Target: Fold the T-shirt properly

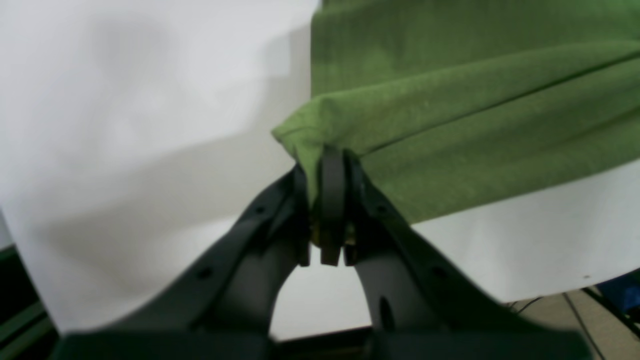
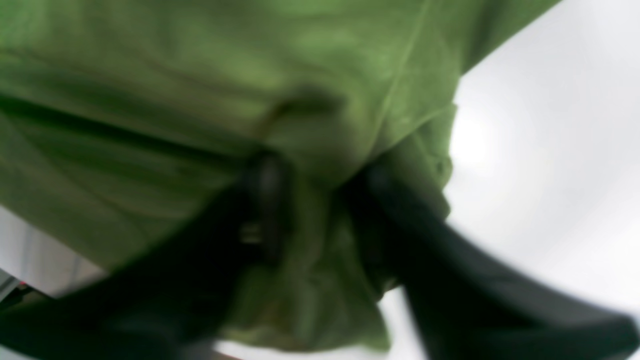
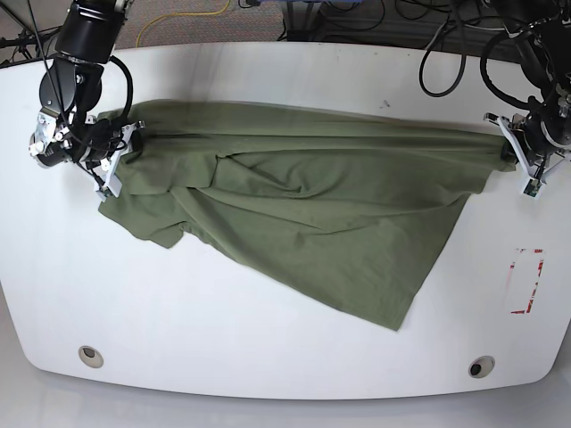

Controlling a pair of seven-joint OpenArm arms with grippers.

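The olive-green T-shirt [image 3: 303, 209] hangs stretched between my two grippers above the white table [image 3: 268, 339], its lower part sagging onto the surface in loose folds. My left gripper [image 1: 330, 160] is shut on a bunched corner of the T-shirt [image 1: 450, 125]; in the base view that left gripper [image 3: 516, 143] is at the right. My right gripper [image 2: 310, 185] is shut on a thick wad of the T-shirt [image 2: 225, 75], blurred in its view; from the base camera the right gripper [image 3: 125, 143] is at the far left edge of the cloth.
A red-and-white marker [image 3: 526, 281] lies on the table at the right. Two round holes [image 3: 89, 357] sit near the front edge. Cables [image 3: 446, 36] run behind the back edge.
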